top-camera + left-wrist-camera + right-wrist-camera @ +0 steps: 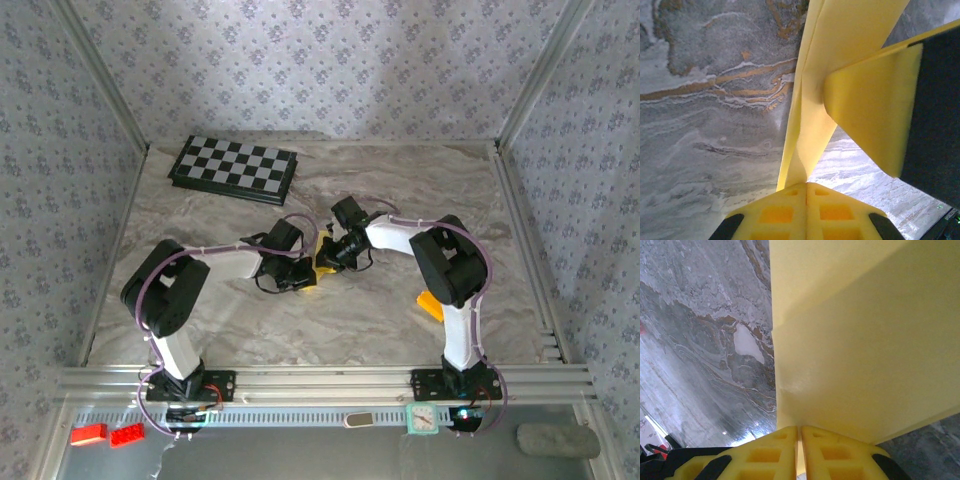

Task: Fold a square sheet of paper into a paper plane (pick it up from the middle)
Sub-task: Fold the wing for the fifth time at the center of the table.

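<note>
A creased yellow paper sheet (865,340) is held over the marbled worktop (705,140).
It is pinched by the left hand (806,186) and the right hand (799,429), both clamped tight on its edges.

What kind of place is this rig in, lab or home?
Likely a lab robot booth, not a home: wallpapered panels and a metal frame box in a marble-look table, with a left arm and right arm bolted at its near edge.

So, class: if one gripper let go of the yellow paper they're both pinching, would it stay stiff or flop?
Probably flop: the yellow paper looks thin, pinched flat in the shut left gripper. Its creases, seen near the right gripper, likely stiffen it along the folds. It seems light, so a push may slide or crumple it.
</note>
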